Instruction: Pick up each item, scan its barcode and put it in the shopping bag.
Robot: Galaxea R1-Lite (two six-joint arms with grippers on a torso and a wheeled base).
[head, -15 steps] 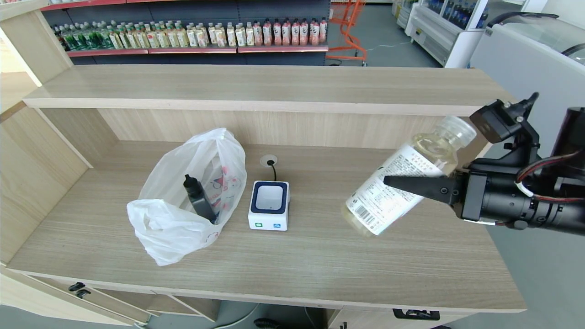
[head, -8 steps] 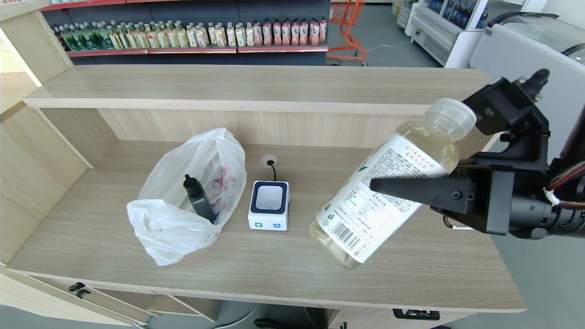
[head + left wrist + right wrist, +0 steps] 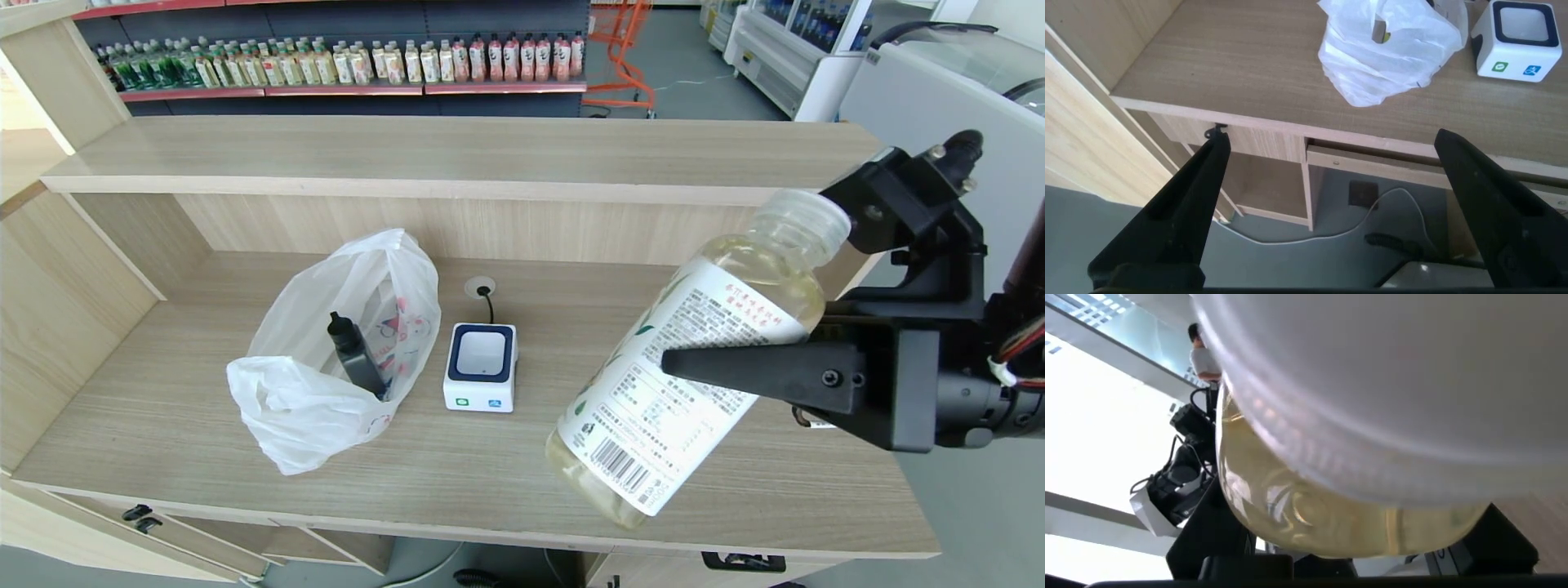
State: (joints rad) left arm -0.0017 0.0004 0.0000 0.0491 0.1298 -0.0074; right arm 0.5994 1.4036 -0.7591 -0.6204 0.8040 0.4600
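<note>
While the right arm reached in level from the right, the right gripper (image 3: 679, 353) was clamped on the single bottle (image 3: 653, 408). One black finger lay across the front of the label (image 3: 629, 425) and the other was hidden behind it. That bottle was held in the air over the right part of the counter (image 3: 245, 474), well right of the scanner (image 3: 481, 366). It was tilted, with its pale cap (image 3: 808, 220) to the far right and its base to the near left. It held pale yellow liquid. The white label carried rows of small red and dark print, too fine to read, and one barcode (image 3: 614, 465) near the lower end, facing up. The left gripper (image 3: 1333, 139) was held well above counter height in front of the counter's near edge, its two fingers spread wide with nothing between them. One white shopping bag (image 3: 326, 367) slumped open just left of the one scanner, with one dark bottle (image 3: 355, 355) standing inside it.
</note>
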